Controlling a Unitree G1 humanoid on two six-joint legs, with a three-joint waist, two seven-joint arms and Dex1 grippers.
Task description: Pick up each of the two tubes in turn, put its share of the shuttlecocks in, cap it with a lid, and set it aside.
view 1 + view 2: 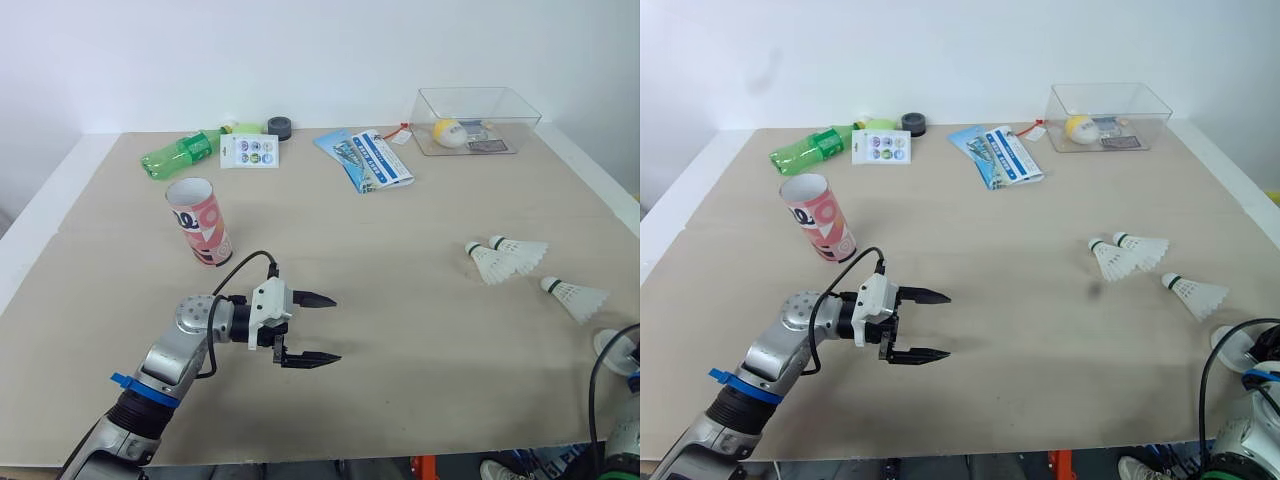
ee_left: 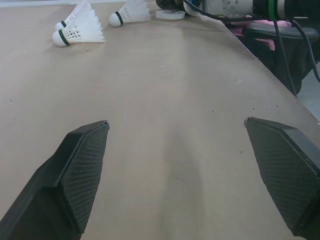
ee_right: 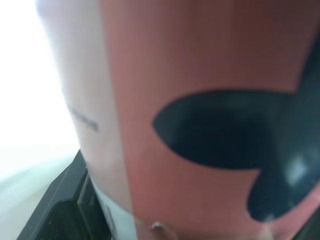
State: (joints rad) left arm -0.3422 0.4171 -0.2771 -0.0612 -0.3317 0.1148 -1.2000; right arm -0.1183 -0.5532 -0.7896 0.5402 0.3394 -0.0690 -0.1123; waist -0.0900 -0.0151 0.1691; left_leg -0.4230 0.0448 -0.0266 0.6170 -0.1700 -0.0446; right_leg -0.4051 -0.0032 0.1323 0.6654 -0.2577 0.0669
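Note:
A pink tube (image 1: 200,222) stands upright and uncapped at the table's left. My left gripper (image 1: 337,328) hovers low over bare table in front and to the right of it, open and empty; its pads (image 2: 82,165) stand wide apart. Three white shuttlecocks lie at the right: two together (image 1: 505,258) and one nearer the edge (image 1: 575,296). A white lid (image 1: 612,343) lies at the right front beside my right arm. In the right wrist view, a second pink tube (image 3: 190,100) sits close against my right gripper (image 3: 170,225), one black finger (image 3: 57,210) pressing its side.
Along the back lie a green bottle (image 1: 180,153), a sticker card (image 1: 250,150), a black roll (image 1: 279,127), a blue booklet (image 1: 365,158) and a clear box (image 1: 500,105) holding a yellow ball. Bare table spans the middle.

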